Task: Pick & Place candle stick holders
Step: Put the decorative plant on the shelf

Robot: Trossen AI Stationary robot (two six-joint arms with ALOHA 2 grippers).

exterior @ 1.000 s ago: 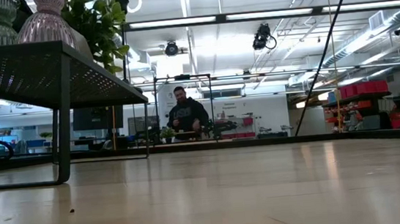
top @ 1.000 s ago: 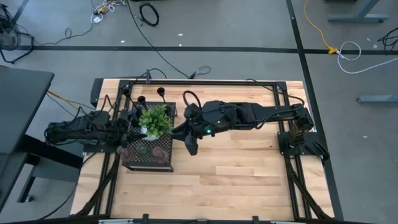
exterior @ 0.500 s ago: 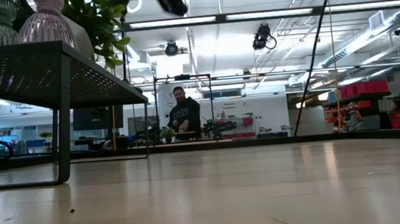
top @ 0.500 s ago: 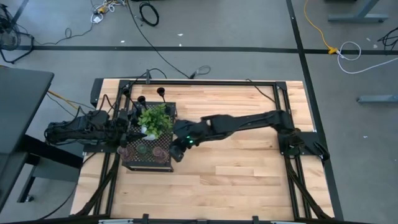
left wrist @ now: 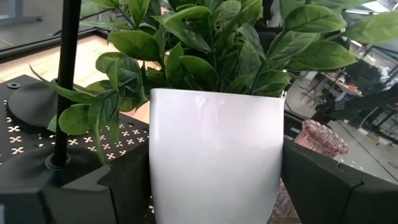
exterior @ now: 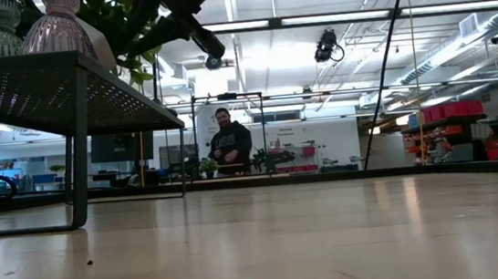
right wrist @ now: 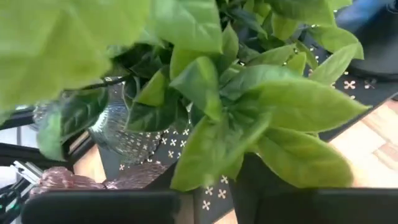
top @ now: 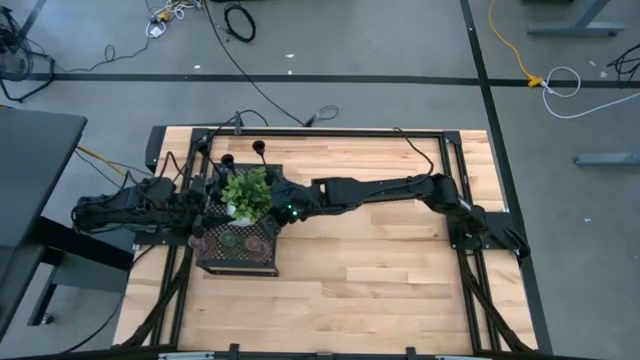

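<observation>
Your right arm reaches across the table (top: 400, 260) with its right gripper (top: 272, 203) at the plant (top: 248, 190) on the black stand (top: 262, 258); leaves fill its wrist view, and its claw is nearly shut and still closing. Your left gripper (top: 207, 203) stands spread either side of the plant's white pot (left wrist: 214, 158). Glass holders (top: 232, 240) sit on the stand; black holders (top: 258, 148) stand behind the plant.
</observation>
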